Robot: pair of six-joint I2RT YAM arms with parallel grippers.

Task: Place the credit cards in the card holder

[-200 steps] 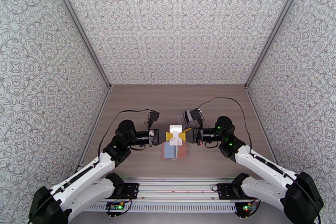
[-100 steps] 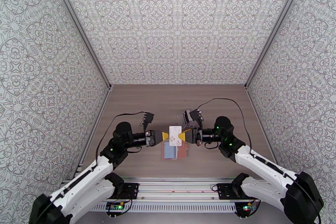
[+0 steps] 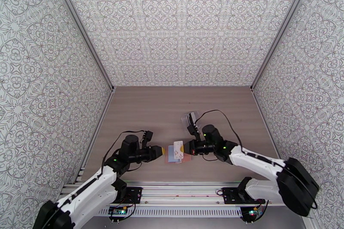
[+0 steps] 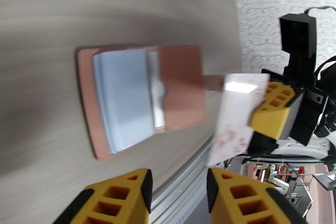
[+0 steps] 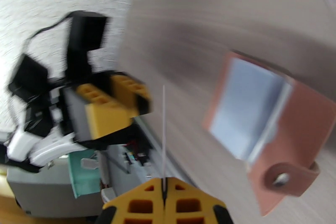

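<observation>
From above, the card holder point(image 3: 172, 157) lies open on the table point(image 3: 172, 105), at 6 o'clock from the table's middle. The left gripper point(image 3: 161, 151) sits at 9 o'clock of it and the right gripper point(image 3: 185, 150) at 2 o'clock. A white card point(image 3: 178, 147) is at the right gripper's tip, over the holder's far edge. A clear pouch point(image 3: 188, 117) lies at 1 o'clock of the holder, apart from it. At that size neither grip can be read; the wrist cameras settle both.

The left wrist camera shows the left gripper's own yellow fingers point(image 4: 117, 197) spread apart and released. It also gives the card's flat face, with faint reddish marks, pinched at one edge by the right gripper. The card hangs at 3 o'clock of the holder, just past its snap tab point(image 4: 212, 82); whether the two touch I cannot tell. The holder's blue-grey pockets point(image 4: 124, 98) face up. At 12 o'clock the pouch holds something dark and red, cropped by the frame.

The right wrist camera turns the card edge-on: a thin white line rising from fingers clenched on it, with the holder at 3 o'clock and its snap stud point(image 5: 280, 178) in view.

Count: two grippers, one card holder, one pouch, one white card outside it. What is inside the pouch cannot be counted.
</observation>
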